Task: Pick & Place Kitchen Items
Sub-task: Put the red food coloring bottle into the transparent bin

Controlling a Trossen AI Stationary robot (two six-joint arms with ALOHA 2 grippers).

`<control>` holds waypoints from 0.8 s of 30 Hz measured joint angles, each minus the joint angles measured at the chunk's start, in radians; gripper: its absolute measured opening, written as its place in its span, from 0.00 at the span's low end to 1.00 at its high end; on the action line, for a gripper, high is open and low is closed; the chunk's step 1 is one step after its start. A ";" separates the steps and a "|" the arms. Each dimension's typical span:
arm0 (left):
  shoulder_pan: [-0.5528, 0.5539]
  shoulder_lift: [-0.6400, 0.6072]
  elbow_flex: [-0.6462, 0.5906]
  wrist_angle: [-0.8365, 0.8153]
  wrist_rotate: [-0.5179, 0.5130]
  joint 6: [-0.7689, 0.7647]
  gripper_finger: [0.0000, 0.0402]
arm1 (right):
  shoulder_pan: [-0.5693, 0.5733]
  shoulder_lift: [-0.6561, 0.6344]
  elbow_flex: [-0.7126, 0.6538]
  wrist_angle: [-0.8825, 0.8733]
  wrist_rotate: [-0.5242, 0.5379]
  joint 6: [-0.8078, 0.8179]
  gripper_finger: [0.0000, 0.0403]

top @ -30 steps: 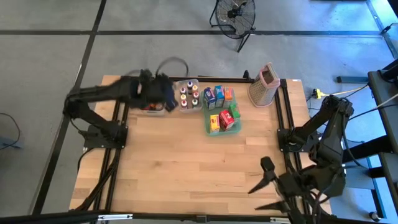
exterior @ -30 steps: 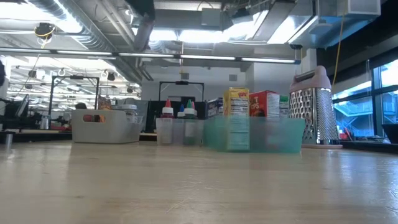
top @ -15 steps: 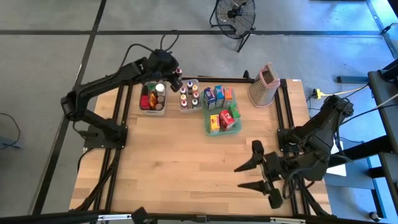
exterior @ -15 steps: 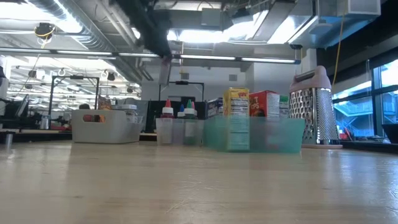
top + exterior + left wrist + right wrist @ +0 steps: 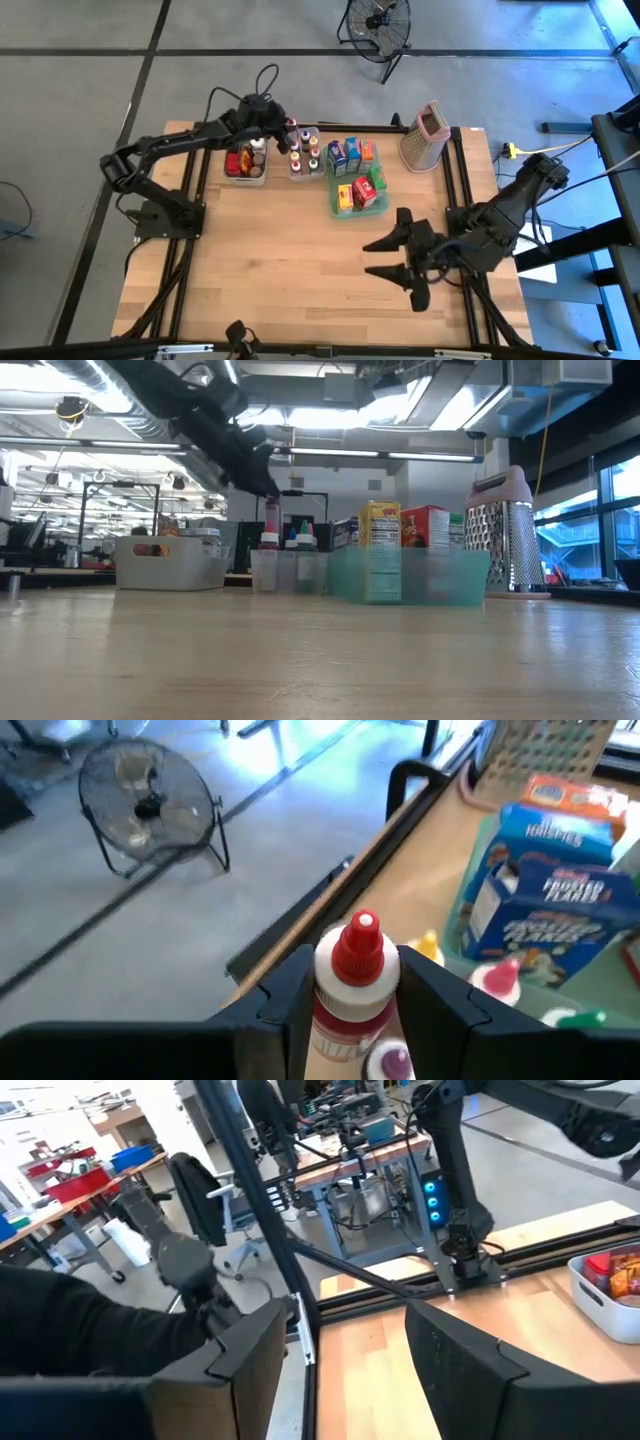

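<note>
**Left gripper holds a red-capped bottle over the bins**

In the upper left of the high view, the left gripper (image 5: pixel 283 128) hangs over the small bins, its dark fingers (image 5: pixel 285 995) clamped on a smooth plastic red-capped bottle (image 5: pixel 352 982) with a pointed nozzle. The white bin (image 5: pixel 229 172) holds cans, partly hidden by the arm. Beside it, a clear bin (image 5: pixel 302 175) carries small squeeze bottles (image 5: pixel 303 154), their labels too small to read. Centre, a translucent green tray (image 5: pixel 334 204) holds cartons (image 5: pixel 360 187); one blue box (image 5: pixel 543 908) reads "Frosted Flakes". The perforated metal grater (image 5: pixel 424 136) stands right. In the lower right, the right gripper (image 5: pixel 390 259) hovers above bare wood, fingers spread with nothing between them.
</note>
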 joint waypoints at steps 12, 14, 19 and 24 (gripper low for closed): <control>0.002 0.067 -0.018 0.003 -0.051 -0.012 0.28 | -0.094 0.000 0.000 0.007 -0.078 -0.020 0.52; 0.001 0.091 -0.018 0.004 -0.050 -0.014 0.28 | -0.119 0.000 0.000 0.007 -0.121 -0.019 0.52; 0.002 0.130 -0.018 0.016 -0.047 -0.013 0.28 | -0.165 0.000 0.000 0.014 -0.217 -0.005 0.52; 0.002 0.150 -0.018 0.047 -0.009 -0.019 0.28 | -0.177 0.000 0.000 0.017 -0.241 0.011 0.52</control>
